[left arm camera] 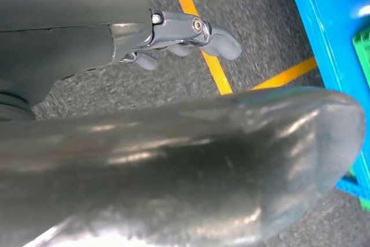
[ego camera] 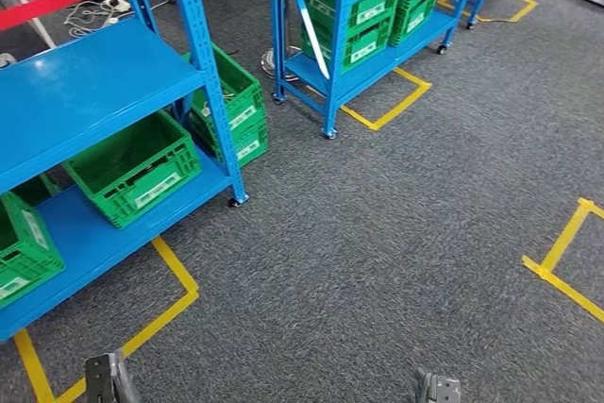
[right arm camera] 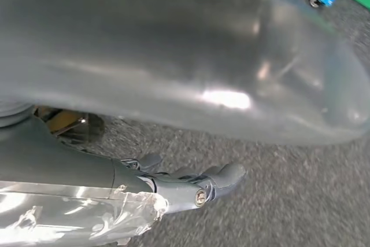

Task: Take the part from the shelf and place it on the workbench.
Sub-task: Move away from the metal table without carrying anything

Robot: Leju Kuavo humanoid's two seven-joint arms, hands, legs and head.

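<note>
A blue shelf (ego camera: 92,82) stands at the left, its upper board bare. On its lower board sit green crates (ego camera: 135,167), and I cannot make out a part in them. My left arm (ego camera: 107,379) and right arm (ego camera: 436,389) hang low at the bottom edge of the head view. In the left wrist view my left hand (left arm camera: 144,30) holds nothing, its fingers (left arm camera: 218,41) stretched out over carpet and yellow tape. My right hand (right arm camera: 174,186) is likewise empty, with its fingers (right arm camera: 226,174) extended above the grey carpet.
A second blue shelf (ego camera: 356,63) with more green crates (ego camera: 370,11) stands on castors at the back. Yellow tape (ego camera: 163,313) marks boxes on the carpet, another corner (ego camera: 562,252) at the right. Green crates (ego camera: 239,115) sit on the floor beside the near shelf's post.
</note>
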